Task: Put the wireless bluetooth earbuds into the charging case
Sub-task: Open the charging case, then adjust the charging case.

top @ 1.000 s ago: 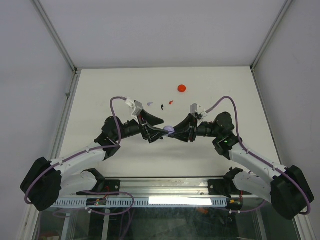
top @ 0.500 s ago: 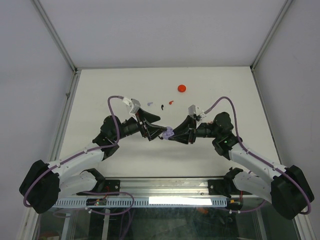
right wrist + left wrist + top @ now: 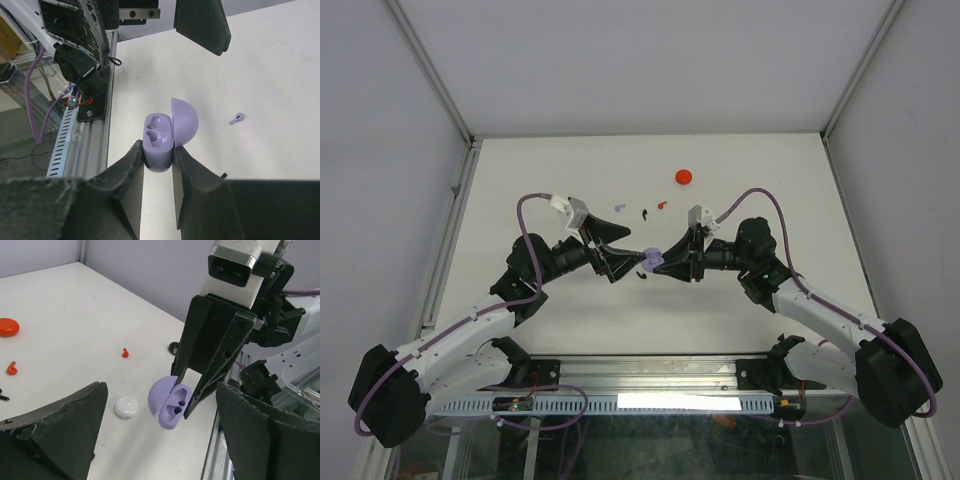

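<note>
Two empty sockets show in the lilac charging case (image 3: 159, 136); its lid stands open, swung back toward the right of the right wrist view; the case sits at the centre of that view, pinched low on its body between the fingers of the right gripper (image 3: 159, 151), which is drawn in narrow on it. In the overhead view the case (image 3: 653, 259) is at the middle of the frame, where the two arms meet; whether it rests on the table (image 3: 520, 180) I cannot tell.

The left gripper (image 3: 160, 390) faces the case with its jaws spread wide, one finger in the lower left and one in the lower right of the left wrist view; neither touches the case, which appears at lower centre there.

The earbuds lie loose on the table, outside the case; a lilac earbud (image 3: 236, 118) lies to the right of the case in the right wrist view, well apart from it. In the overhead view a black earbud (image 3: 644, 213) and a red earbud (image 3: 663, 204) lie beside it in a short row just above the grippers; the left wrist view shows a second red earbud (image 3: 11, 368) to the left of the right gripper.

A white round case (image 3: 126, 406) lies closed on the table just left of the lilac one in the left wrist view; a red disc (image 3: 684, 176) lies above the row of earbuds in the overhead view.
</note>
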`<state>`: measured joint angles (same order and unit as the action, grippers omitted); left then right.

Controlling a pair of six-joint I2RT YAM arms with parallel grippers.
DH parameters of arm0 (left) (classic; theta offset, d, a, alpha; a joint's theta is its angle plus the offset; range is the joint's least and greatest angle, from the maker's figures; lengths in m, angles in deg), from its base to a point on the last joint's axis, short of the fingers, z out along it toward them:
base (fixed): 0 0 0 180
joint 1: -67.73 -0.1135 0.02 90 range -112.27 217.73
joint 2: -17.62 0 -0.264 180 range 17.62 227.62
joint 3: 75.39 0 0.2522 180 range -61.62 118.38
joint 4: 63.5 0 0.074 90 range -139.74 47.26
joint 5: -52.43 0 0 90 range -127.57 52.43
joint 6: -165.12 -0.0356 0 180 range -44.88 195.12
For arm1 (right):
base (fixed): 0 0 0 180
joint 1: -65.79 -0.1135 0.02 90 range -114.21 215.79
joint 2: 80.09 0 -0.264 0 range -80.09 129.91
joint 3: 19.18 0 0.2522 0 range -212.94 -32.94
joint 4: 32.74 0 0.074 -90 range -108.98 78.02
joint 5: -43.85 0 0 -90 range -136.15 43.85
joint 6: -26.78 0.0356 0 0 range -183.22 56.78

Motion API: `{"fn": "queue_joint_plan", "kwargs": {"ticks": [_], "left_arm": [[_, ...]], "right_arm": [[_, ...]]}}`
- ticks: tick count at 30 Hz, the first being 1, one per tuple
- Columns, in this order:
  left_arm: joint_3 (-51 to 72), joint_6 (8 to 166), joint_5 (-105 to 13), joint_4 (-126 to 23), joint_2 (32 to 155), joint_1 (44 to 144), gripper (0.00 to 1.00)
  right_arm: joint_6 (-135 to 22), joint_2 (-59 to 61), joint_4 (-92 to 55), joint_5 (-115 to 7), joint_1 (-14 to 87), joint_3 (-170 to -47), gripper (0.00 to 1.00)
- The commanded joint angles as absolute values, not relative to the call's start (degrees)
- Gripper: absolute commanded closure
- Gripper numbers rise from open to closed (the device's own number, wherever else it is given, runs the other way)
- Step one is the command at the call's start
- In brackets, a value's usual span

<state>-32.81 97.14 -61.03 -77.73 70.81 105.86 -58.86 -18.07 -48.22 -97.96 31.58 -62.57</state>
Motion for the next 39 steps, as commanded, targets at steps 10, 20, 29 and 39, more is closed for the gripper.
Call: {"fn": "queue_joint_plan", "kwargs": {"ticks": [10, 20, 29, 39], "left_arm": [[-31.8, 96.6, -50.1, -67.7, 68.6, 105.0, 0.10], [-36.2, 99.2, -63.0, -80.3, 70.0, 105.0, 0.23], [-34.2, 97.3, -68.6, -84.2, 73.7, 105.0, 0.39], [-32.2, 97.5, -73.0, -87.3, 77.3, 105.0, 0.55]], "right_arm": [[-63.6, -19.3, -49.6, -93.9, 31.4, -64.4, 1.00], [-57.8, -17.4, -48.4, -99.3, 31.8, -66.0, 1.00], [-54.1, -16.8, -52.4, -104.1, 31.7, -65.5, 1.00], [-52.6, -16.5, -54.1, -106.1, 31.8, -65.1, 1.00]]}}
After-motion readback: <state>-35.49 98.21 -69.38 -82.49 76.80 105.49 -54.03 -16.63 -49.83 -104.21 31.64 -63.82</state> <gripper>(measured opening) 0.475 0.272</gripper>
